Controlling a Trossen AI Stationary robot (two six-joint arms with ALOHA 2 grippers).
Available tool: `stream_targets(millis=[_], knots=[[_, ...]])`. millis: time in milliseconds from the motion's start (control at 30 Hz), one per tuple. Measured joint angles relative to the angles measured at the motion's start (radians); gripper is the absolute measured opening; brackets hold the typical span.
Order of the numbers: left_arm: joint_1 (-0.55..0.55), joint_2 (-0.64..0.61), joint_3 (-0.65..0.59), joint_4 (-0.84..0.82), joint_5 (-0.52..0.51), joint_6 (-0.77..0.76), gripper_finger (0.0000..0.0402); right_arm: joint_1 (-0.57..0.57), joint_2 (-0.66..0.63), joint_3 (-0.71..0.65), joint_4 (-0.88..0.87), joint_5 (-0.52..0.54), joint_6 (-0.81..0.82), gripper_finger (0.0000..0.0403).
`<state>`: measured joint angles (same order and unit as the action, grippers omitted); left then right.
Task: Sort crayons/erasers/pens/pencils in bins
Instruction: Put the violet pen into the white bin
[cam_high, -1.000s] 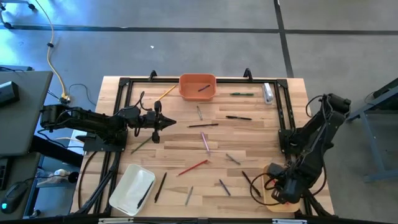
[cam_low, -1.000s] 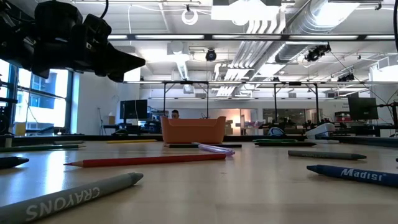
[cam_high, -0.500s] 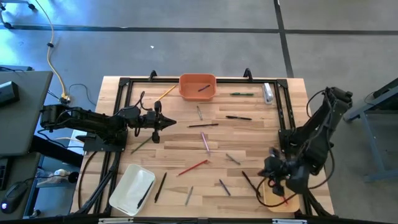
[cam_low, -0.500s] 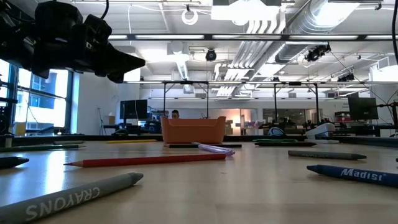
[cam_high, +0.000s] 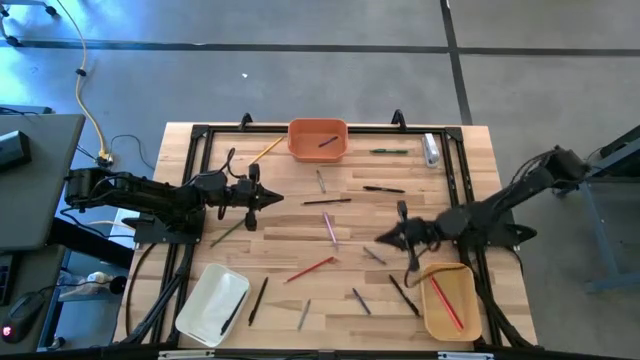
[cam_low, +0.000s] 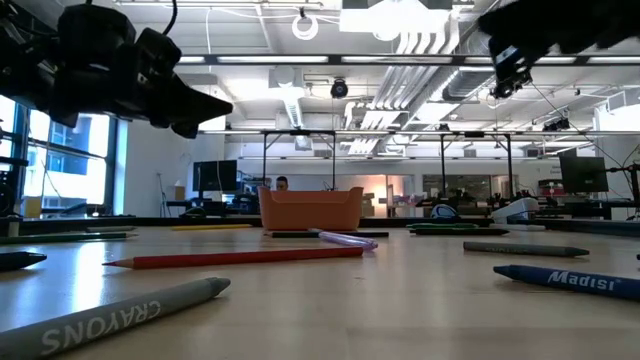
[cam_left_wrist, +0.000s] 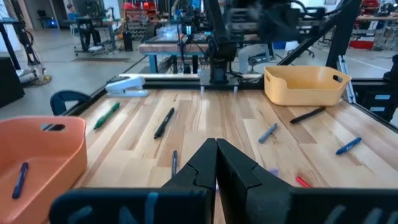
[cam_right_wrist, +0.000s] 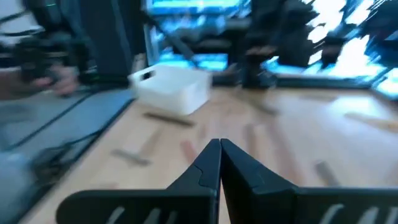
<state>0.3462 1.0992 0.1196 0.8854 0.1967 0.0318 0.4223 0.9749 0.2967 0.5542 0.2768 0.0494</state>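
The orange bin (cam_high: 318, 139) stands at the far edge of the table (cam_high: 290, 225), in the middle; it is the landmark here. One dark pen (cam_high: 328, 142) lies inside it.

The left gripper (cam_high: 272, 197) hovers above the table, nearer than the orange bin and a bit to the left of it. Its fingers are pressed together, w/ nothing between them. The right gripper (cam_high: 383, 239) is nearer than the bin and to the right of it, above the table, approx. over a grey crayon (cam_high: 374, 256). Its fingers are also closed tight and empty.

The tan bin (cam_high: 451, 301) is at the near right corner, far from the orange bin, w/ a red stick (cam_high: 446, 303) inside. The white bin (cam_high: 211, 303) is at the near left corner, w/ a black pen (cam_high: 233, 314) lying inside it.

Many sticks are still loose on the table. A yellow pencil (cam_high: 267, 149) lies just left of the orange bin. A green pen (cam_high: 389, 152) lies to the right of it, and a white stapler (cam_high: 431, 149) farther right. Nearer than the bin lie a black pen (cam_high: 383, 189), a dark pencil (cam_high: 327, 202), a pink pen (cam_high: 329, 228) and a red pencil (cam_high: 310, 270). In the low view a grey crayon (cam_low: 115, 315) and a blue crayon (cam_low: 566, 280) lie closest to the camera.
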Motion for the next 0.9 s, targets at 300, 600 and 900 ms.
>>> stream_targets(millis=[300, 600, 900], knots=[[0.000, 0.000, 0.066, -0.261, -0.072, -0.049, 0.0000, -0.243, 0.033, -0.090, 0.193, -0.046, -0.075, 0.0000], [-0.028, 0.000, 0.285, -0.708, -0.104, -0.081, 0.0000, -0.340, 0.034, -0.090, 0.179, -0.042, -0.084, 0.0000], [-0.136, 0.000, 0.503, -1.343, -0.245, -0.110, 0.0000, -0.429, 0.034, -0.090, 0.184, -0.042, -0.103, 0.0000]])
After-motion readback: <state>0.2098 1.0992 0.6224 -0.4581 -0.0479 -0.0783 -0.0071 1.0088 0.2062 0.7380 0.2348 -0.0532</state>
